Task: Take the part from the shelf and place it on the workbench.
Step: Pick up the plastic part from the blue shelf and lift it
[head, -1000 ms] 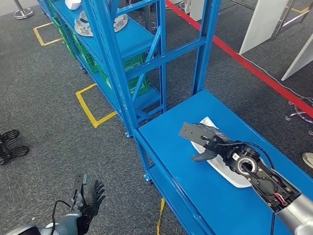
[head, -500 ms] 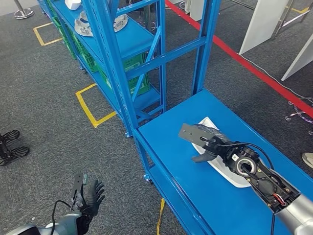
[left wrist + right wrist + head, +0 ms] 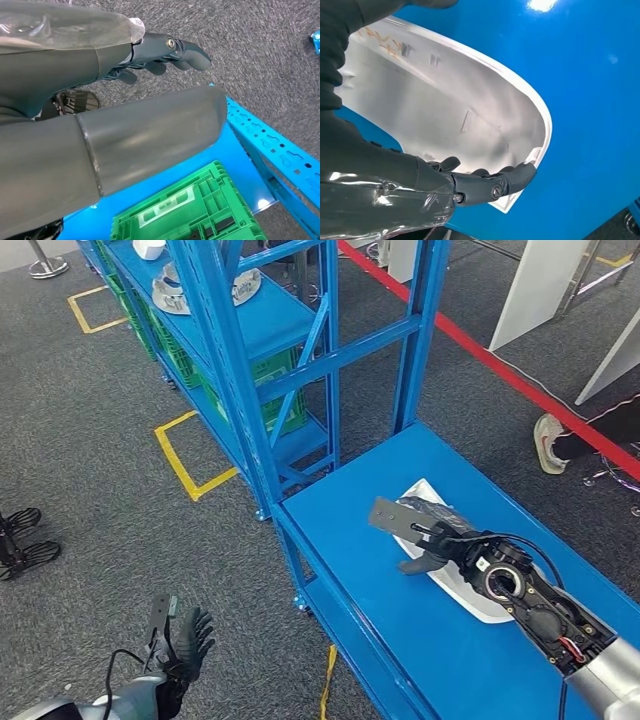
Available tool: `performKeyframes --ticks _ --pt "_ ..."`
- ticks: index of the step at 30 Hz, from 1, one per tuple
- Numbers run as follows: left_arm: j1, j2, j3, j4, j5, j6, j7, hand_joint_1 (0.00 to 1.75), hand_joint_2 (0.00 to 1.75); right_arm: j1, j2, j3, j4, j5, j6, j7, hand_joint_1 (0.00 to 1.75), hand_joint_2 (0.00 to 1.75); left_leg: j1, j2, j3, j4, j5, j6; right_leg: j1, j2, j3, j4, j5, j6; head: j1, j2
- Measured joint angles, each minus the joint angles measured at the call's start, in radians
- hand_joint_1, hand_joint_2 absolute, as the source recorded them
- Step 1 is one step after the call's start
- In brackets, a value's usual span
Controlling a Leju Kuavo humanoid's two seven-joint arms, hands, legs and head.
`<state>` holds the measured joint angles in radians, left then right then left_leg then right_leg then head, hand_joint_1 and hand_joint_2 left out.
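part (image 3: 453, 578) on workbench (image 3: 355, 540) | right hand (image 3: 434, 540) over it, perhaps touching

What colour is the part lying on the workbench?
White, with a pale grey inner surface; the part shows best in the right wrist view, lying on the blue workbench.

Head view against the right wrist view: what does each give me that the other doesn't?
Head view alone: the shelf with more parts, the grey floor, the left hand hanging open, a person's shoe. Right wrist view alone: the white part's hollow inside, fingers curled at its rim. Both: right hand on the white part, blue workbench.
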<state>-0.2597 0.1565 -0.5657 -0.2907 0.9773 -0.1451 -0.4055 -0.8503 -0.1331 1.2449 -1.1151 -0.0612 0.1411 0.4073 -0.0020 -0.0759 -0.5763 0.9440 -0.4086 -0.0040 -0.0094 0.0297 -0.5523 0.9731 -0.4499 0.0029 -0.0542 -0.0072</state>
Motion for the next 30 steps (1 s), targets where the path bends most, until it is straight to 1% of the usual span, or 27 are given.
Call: performKeyframes --ticks 7,15,23,24,27,28,30 --pt "0.000 0.000 0.000 0.000 -0.005 0.000 0.000 0.00 0.00 0.008 0.000 0.004 0.045 0.083 -0.006 -0.021 0.00 1.75 0.000 0.000 0.000 0.000 0.000 0.000 0.000 0.000 0.000 0.000 0.000 0.000 0.000 0.000" --pt "-0.002 0.000 0.000 0.000 -0.006 0.001 0.001 0.00 0.00 0.015 0.000 0.003 0.123 0.117 -0.013 -0.042 0.00 1.75 0.000 0.000 0.000 0.000 0.000 0.000 0.000 0.000 0.000 0.000 0.000 0.000 0.000 0.000" --pt "-0.002 -0.001 0.000 0.000 -0.006 0.002 0.001 0.00 0.00 0.018 0.000 -0.005 0.157 0.155 -0.009 -0.057 0.00 1.75 0.000 0.000 0.001 0.000 0.000 0.000 0.000 0.000 0.001 0.000 0.000 0.000 0.000 0.000" --pt "-0.002 -0.001 0.000 0.000 -0.006 0.002 0.001 0.00 0.00 0.017 0.001 -0.006 0.160 0.156 -0.009 -0.057 0.04 1.75 0.000 0.000 0.001 0.000 0.000 0.000 0.000 0.000 0.001 0.000 0.000 0.000 0.000 0.000" --pt "-0.002 -0.002 0.000 0.000 -0.006 0.002 0.001 0.00 0.00 0.017 0.002 -0.006 0.168 0.161 -0.008 -0.058 1.35 1.75 0.000 0.000 0.001 0.000 0.000 0.000 0.000 0.000 0.002 0.000 0.000 0.000 0.000 0.000" --pt "-0.002 -0.002 0.000 0.000 -0.006 0.002 0.001 0.00 0.00 0.017 0.002 -0.007 0.171 0.166 -0.008 -0.058 1.75 1.75 0.000 0.000 0.001 0.000 0.000 0.000 0.000 0.000 0.002 0.000 0.000 0.000 0.000 0.000" --pt "-0.002 -0.002 0.000 0.000 -0.007 0.002 0.001 0.00 0.00 0.018 0.002 -0.009 0.177 0.182 -0.008 -0.058 1.75 1.75 0.000 0.000 0.002 0.000 0.000 0.000 0.000 0.000 0.002 0.000 0.000 0.000 0.000 0.000"
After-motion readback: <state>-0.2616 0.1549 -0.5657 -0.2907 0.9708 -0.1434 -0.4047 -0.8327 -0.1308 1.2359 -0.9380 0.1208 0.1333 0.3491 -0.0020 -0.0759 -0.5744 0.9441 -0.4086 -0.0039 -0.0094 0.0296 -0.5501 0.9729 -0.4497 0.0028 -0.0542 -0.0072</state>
